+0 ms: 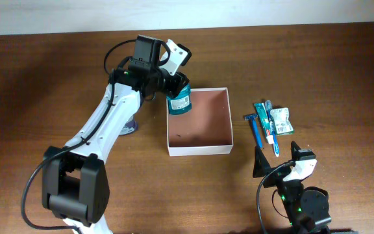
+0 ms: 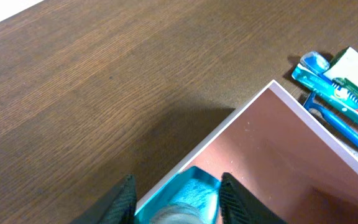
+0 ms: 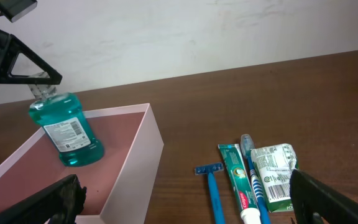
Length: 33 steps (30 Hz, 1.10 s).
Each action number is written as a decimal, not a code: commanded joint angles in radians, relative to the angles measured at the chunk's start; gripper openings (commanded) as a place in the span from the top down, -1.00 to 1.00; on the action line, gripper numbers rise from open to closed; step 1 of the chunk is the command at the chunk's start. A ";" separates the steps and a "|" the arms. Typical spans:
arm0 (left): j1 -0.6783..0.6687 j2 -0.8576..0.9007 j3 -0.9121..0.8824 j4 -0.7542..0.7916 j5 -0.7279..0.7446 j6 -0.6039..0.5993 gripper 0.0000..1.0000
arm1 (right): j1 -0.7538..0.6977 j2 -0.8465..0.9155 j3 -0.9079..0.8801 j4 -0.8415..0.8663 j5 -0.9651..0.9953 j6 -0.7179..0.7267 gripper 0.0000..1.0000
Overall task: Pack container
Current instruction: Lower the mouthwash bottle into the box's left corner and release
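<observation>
The container [image 1: 200, 149] is a shallow white box with a brownish-pink inside, at the table's middle; it also shows in the left wrist view [image 2: 303, 118] and the right wrist view [image 3: 146, 149]. My left gripper [image 1: 174, 81] is opening around the neck of a teal mouthwash bottle [image 1: 178, 101], tilted over the container's left rim. The bottle shows in the right wrist view [image 3: 67, 130] and in the left wrist view [image 2: 191, 193]. My right gripper [image 1: 279, 162] is open and empty, raised near the front edge, right of the container.
Right of the container lie a blue razor [image 1: 254, 128], a toothpaste tube [image 1: 265, 119], a toothbrush [image 1: 273, 138] and a small green-white packet [image 1: 282, 121]. They also show in the right wrist view, razor [image 3: 212, 186], packet [image 3: 275, 175]. A bluish disc [image 1: 128, 127] lies under the left arm.
</observation>
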 commanded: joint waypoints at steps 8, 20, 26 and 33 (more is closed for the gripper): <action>-0.004 -0.025 0.054 -0.011 0.047 0.009 -0.28 | -0.008 -0.008 -0.010 0.000 0.008 -0.011 -0.97; -0.003 -0.118 0.089 -0.101 0.017 0.009 -0.30 | -0.008 -0.008 -0.010 0.000 0.008 -0.011 -0.97; -0.003 -0.121 0.089 -0.216 -0.153 0.008 -0.27 | -0.008 -0.008 -0.010 0.000 0.008 -0.011 -0.97; -0.003 -0.129 0.089 -0.245 -0.168 0.006 -0.27 | -0.008 -0.008 -0.010 0.000 0.008 -0.011 -0.97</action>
